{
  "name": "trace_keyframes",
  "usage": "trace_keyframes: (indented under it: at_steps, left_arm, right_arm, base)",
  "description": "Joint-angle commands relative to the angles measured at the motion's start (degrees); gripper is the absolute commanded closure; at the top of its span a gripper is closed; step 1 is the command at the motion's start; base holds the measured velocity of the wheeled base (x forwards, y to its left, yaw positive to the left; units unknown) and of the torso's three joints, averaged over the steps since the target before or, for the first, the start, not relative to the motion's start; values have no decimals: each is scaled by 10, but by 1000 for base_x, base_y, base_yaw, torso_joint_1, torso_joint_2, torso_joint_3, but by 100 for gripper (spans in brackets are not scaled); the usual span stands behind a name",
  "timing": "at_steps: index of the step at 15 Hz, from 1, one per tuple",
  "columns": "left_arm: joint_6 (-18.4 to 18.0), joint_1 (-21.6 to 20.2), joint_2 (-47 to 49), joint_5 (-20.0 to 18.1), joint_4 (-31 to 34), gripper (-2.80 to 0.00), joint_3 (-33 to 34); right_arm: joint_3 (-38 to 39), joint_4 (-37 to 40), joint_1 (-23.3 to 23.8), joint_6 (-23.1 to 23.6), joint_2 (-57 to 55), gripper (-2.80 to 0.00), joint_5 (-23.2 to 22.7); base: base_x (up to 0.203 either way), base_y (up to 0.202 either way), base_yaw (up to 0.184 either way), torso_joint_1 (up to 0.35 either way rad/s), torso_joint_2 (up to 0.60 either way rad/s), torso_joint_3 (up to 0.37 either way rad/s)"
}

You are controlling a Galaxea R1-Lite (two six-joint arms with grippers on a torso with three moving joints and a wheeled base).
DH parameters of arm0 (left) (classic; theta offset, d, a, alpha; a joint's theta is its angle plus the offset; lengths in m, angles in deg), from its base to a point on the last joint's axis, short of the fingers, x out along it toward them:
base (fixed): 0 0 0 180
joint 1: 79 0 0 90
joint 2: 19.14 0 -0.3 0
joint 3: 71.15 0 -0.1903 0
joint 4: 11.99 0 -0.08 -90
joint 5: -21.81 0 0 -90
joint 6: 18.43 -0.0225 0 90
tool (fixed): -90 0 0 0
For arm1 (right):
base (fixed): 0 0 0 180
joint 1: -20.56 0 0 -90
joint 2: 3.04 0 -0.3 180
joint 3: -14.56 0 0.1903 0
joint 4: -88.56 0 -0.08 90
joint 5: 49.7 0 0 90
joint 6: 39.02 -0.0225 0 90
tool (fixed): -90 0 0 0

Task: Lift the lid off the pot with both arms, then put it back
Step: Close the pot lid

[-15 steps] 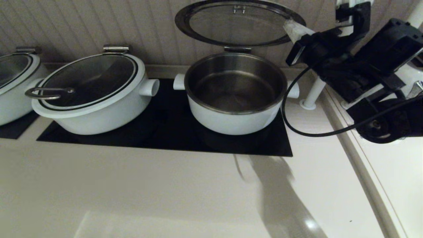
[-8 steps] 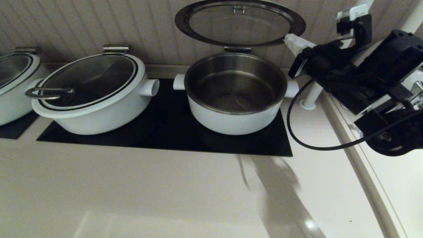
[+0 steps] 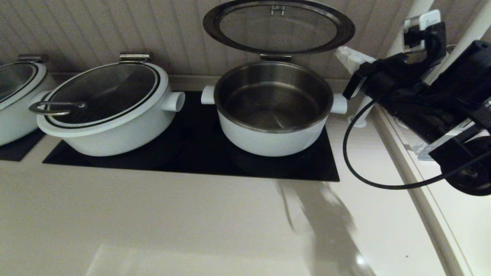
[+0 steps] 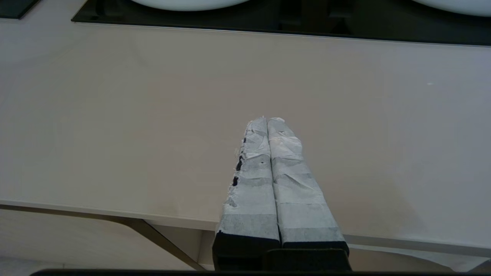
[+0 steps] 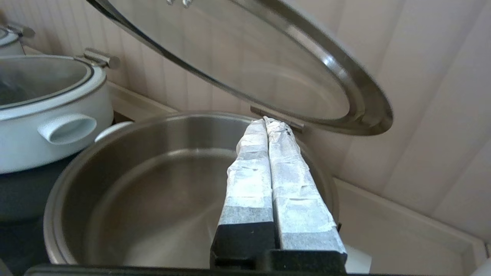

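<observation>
The round white pot (image 3: 270, 138) with its steel bowl stands open on the black cooktop. Its glass lid (image 3: 278, 26) is tipped up on the rear hinge against the wall, handle at the top; it also shows in the right wrist view (image 5: 245, 57), above the pot (image 5: 126, 180). My right gripper (image 3: 341, 53) is shut and empty, in the air to the right of the lid's rim, apart from it; its tips show in the right wrist view (image 5: 267, 121). My left gripper (image 4: 267, 120) is shut and empty, low over the counter's front part, out of the head view.
A wider oval white pot (image 3: 111, 115) with a closed lid and loop handle stands left of the round pot. Another oval pot (image 3: 15, 99) is at the far left. A white post (image 3: 362, 111) rises right of the cooktop (image 3: 191, 157). A black cable (image 3: 368, 180) hangs from my right arm.
My right arm has drawn back to the right and slightly down, away from the lid's rim. The lid stays tipped up and the pot has not moved.
</observation>
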Motion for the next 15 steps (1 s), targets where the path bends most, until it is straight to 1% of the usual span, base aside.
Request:
trace_keyframes:
  at_steps: [1,11,14,15]
  left_arm:
    - [0,0,0,0,0,0,0]
    - [0,0,0,0,0,0,0]
    - [0,0,0,0,0,0,0]
    - [0,0,0,0,0,0,0]
  right_arm:
    - [1,-4,-1,1,14,0,-2]
    - [2,7,-1,-1,69,0,-4]
    - [-4,4,0,-5,73,0,-20]
    - [-6,4,-1,-15,75,0,-27]
  base:
    - [0,0,0,0,0,0]
    - [0,0,0,0,0,0]
    - [0,0,0,0,0,0]
    - [0,0,0,0,0,0]
